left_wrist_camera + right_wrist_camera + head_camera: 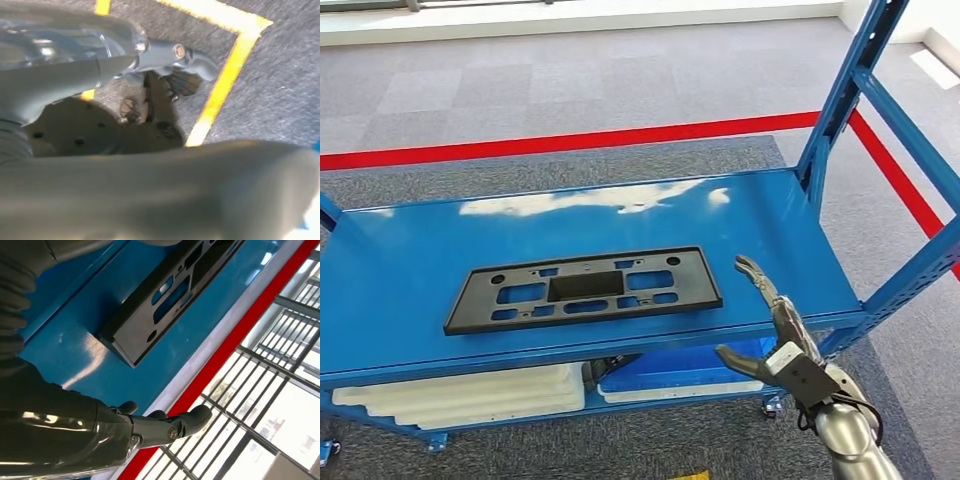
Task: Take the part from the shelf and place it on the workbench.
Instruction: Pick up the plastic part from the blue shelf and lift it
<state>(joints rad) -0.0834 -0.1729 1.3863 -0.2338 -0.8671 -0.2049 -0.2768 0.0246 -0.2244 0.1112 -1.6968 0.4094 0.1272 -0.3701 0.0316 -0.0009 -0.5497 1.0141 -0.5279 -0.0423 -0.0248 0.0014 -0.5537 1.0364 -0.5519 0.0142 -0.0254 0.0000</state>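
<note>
Left hand (pixel 188 60): seen close up from its wrist camera, hanging over dark grey carpet with yellow floor tape (pixel 222 85). The fingers are blurred, and I cannot tell whether they are apart or curled.

Part (pixel 584 289): a long, flat, black plastic panel with rectangular cut-outs and small round holes. It lies flat on the glossy blue metal shelf (pixel 410 260), to the left of the right hand's fingers and not touching them.

Right hand (pixel 773 330): raised just off the panel's right end, at the shelf's front edge. The fingers (pixel 752 268) are spread wide, thumb well apart from the rest, and hold nothing.

Handling, as a judgement: the panel looks stiff and light, though its length may make it tip or swing if gripped at one end. The smooth plastic on the slick shelf may slide when pushed. A short end, or the long front edge beside the fingers, looks like the best hold; the cut-outs also offer purchase.

Lower shelf: white moulded trays (pixel 471 395) and a blue bin (pixel 675 368), partly covered by the shelf above.

Hard to make out: the workbench surface cannot be placed. The panel's far end is cut off in the right wrist view.
</note>
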